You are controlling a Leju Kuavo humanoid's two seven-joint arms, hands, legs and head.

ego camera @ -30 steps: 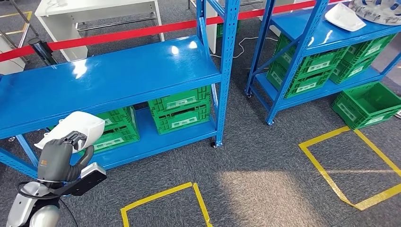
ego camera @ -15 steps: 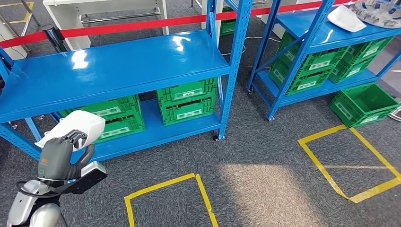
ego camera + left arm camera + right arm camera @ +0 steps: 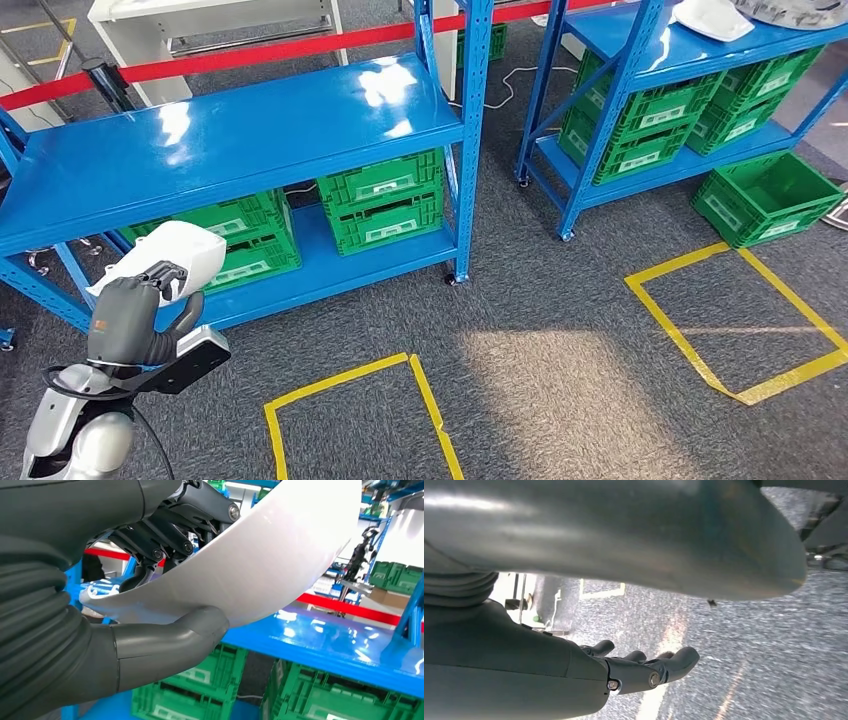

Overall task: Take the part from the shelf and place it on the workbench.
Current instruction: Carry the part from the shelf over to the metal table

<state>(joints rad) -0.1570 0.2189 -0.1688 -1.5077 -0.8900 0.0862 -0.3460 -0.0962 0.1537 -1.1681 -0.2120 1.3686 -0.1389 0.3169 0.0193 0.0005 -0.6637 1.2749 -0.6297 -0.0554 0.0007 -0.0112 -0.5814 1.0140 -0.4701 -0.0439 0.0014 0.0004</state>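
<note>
You see the left hand (image 3: 128, 318) low on the left side of the head view, raised in front of the nearer blue shelf (image 3: 230, 140). Its fingers are closed around the white part (image 3: 172, 256), a curved smooth shell; the thumb (image 3: 170, 642) presses on one face and the dark fingers (image 3: 165, 535) hold the opposite face. The part is in the air, in front of the green crates (image 3: 385, 205) on the lower level of this shelf, and it touches nothing except the hand.

The right hand (image 3: 639, 670) hangs over the grey carpet (image 3: 774, 655). Its fingers are loosely curved and apart, and they hold nothing.

On the carpet you also see two yellow tape squares (image 3: 350, 400), a second blue shelf (image 3: 690, 55) further right with another white part (image 3: 712, 18) on top, and a red barrier tape (image 3: 260, 50) behind.
</note>
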